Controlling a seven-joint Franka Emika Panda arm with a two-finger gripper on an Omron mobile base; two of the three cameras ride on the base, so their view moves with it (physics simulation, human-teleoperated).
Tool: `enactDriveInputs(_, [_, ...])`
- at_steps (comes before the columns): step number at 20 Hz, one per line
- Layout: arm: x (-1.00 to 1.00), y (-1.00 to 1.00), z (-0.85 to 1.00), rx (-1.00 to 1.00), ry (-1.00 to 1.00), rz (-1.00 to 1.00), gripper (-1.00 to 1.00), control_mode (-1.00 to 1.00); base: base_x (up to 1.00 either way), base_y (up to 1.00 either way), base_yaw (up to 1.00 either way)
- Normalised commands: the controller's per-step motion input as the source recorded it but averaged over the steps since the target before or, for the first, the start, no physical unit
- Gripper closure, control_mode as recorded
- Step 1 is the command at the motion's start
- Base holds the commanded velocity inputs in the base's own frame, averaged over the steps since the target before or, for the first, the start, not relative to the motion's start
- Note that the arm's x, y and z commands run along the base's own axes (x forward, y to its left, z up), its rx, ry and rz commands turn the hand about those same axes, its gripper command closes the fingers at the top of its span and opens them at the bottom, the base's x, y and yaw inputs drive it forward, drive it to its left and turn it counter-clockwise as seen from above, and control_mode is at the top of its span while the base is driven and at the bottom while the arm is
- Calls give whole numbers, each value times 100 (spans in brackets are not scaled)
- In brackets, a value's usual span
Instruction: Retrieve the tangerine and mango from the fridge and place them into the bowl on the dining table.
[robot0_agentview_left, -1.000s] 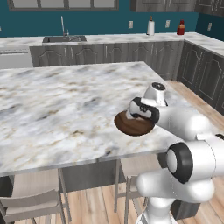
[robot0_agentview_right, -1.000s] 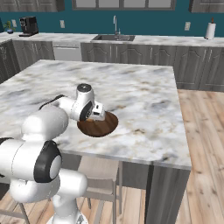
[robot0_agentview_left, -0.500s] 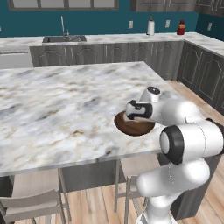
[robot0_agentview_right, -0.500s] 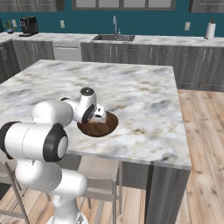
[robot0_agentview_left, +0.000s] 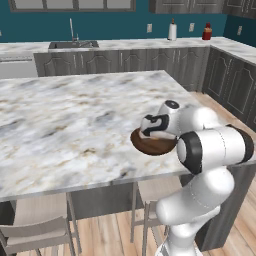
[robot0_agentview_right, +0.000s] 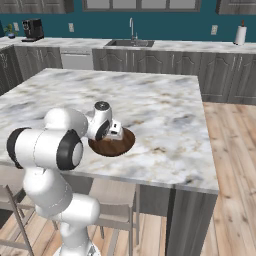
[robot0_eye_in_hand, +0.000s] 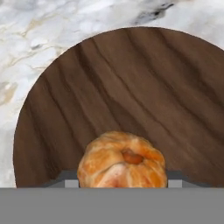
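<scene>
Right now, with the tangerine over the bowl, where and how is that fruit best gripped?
Across its round middle, from above. In the hand view the tangerine sits between the fingers over the bowl, its dimpled top facing the camera. It is round and segmented with no stalk to take, so opposite sides at the widest part likely give the surest hold. The fingers seem to be there already.

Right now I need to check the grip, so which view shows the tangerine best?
The hand view: the tangerine sits close up between the fingertips over the bowl. In both base views the hand hides it.
</scene>
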Motion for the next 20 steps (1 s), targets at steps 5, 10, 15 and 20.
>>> enactDriveInputs(5, [33,0,-33,0,0,0,100,-100,0,0,0])
enactDriveInputs(10, [30,0,-31,0,0,0,100,-100,0,0,0])
enactDriveInputs(15, [29,0,-27,0,0,0,100,-100,0,0,0])
enactDriveInputs(20, [26,0,-22,0,0,0,-100,-100,0,0,0])
